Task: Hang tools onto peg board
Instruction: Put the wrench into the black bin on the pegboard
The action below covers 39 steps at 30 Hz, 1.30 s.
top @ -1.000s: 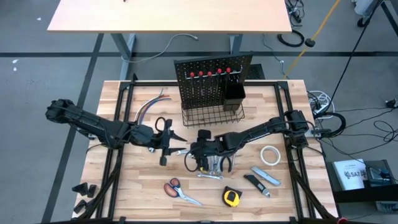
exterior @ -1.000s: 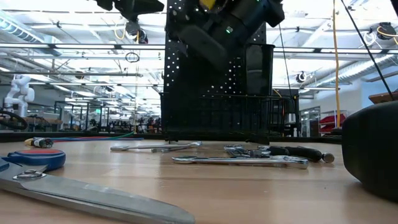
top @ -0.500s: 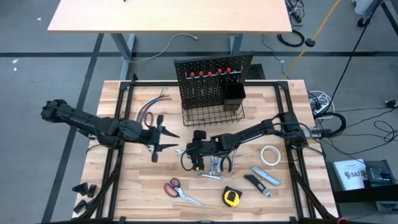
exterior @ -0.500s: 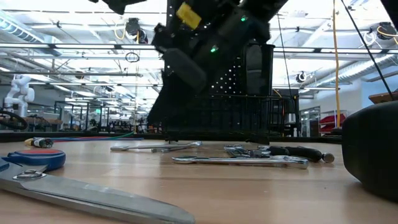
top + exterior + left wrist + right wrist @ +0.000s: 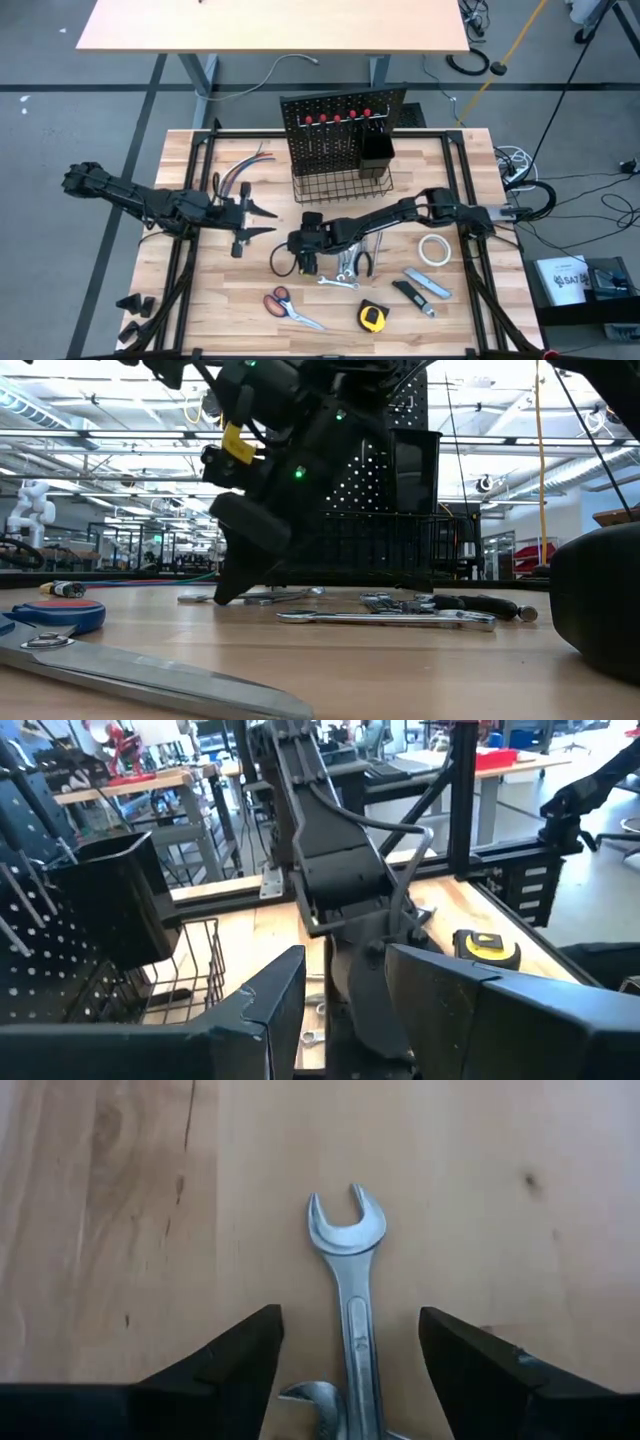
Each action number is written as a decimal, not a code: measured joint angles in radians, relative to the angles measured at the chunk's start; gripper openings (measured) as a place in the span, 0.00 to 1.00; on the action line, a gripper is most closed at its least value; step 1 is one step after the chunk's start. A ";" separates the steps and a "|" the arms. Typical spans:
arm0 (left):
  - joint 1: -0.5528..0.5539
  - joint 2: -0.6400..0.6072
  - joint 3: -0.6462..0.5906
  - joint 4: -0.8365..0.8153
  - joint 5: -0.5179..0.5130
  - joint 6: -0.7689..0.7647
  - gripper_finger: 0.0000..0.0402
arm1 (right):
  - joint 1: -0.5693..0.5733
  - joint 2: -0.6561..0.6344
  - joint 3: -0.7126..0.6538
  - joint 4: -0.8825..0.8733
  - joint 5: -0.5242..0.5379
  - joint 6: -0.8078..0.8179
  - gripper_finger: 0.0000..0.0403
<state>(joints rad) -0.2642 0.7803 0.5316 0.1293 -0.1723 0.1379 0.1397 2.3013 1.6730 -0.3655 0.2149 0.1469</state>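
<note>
The upright black metal peg board (image 5: 342, 135) with its holes and red-tipped hooks is seen at the back of the light wooden table (image 5: 470, 310). Thin rods seem to hang from those hooks, but what they are cannot be told. A black wire basket (image 5: 340, 185) and a small black cup (image 5: 376, 152) are fixed to the board.

Most of the job looks to be left. Many tools are still lying flat on the table: the orange-handled scissors (image 5: 288, 306), the yellow tape measure (image 5: 373, 318), the grey-blue knife (image 5: 428, 284), the white tape roll (image 5: 433, 250) and a small pile of silver wrenches and pliers (image 5: 352, 265).

The right gripper (image 5: 350, 1355) is held low over the table, in front of the basket. Its two dark fingers are spread apart, and a silver open-ended wrench (image 5: 349, 1310) lies between them, not yet pinched. This wrench is likely the next thing to be picked up.

The left gripper (image 5: 243, 218) is kept off to the left side, partly open, and nothing is held in it.

A bundle of coloured wires (image 5: 240, 172) is left near the board. A big bright workshop with desks is seen behind the table.
</note>
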 joint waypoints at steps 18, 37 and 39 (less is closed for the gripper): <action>0.000 0.001 0.000 -0.002 0.011 -0.002 0.37 | -0.028 0.007 -0.001 -0.132 -0.084 0.098 0.14; 0.000 0.001 0.000 -0.006 0.012 -0.001 0.37 | 0.006 -0.133 -0.002 -0.161 -0.034 0.020 0.05; 0.000 0.001 0.000 -0.007 0.012 -0.001 0.37 | 0.020 -0.153 0.000 -0.163 0.007 0.012 0.05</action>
<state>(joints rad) -0.2642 0.7811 0.5320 0.1221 -0.1606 0.1368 0.1593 2.1478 1.6726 -0.5290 0.2216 0.1592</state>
